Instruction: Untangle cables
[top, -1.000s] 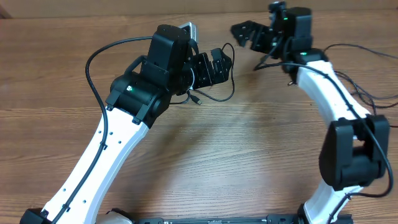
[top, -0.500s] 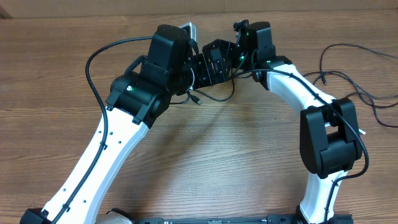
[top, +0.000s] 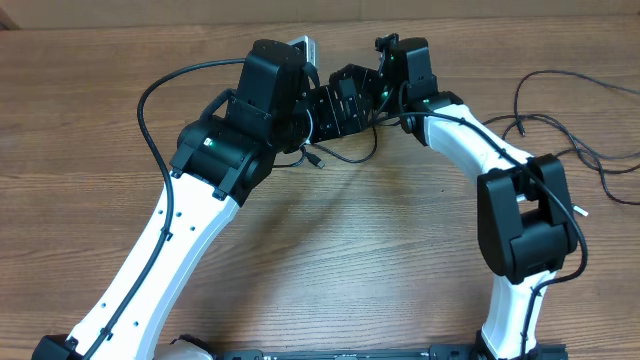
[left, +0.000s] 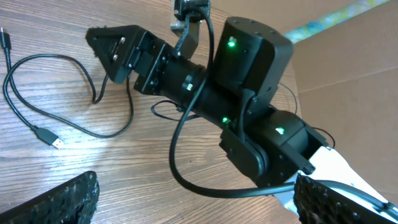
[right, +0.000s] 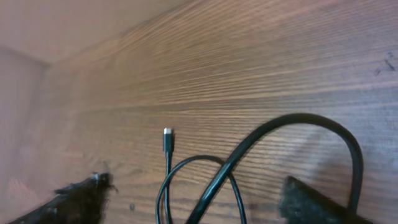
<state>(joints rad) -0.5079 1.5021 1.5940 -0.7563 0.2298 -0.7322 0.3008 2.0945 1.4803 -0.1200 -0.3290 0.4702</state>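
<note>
Wood-grain table (top: 400, 250) below. Has just swung right gripper (left: 106, 53) in beside left gripper (left: 199, 210), parted but starting to narrow over loose cables (right: 167, 149) lying between its fingers, nothing pinched. Keeps left wide open, empty. Looks set for first grab.

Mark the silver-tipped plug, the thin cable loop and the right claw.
silver-tipped plug (left: 56, 142), left wrist view, on its metal tip.
thin cable loop (right: 200, 157), right wrist view, top of the loop.
right claw (left: 102, 55), left wrist view, between its fingertips.
</note>
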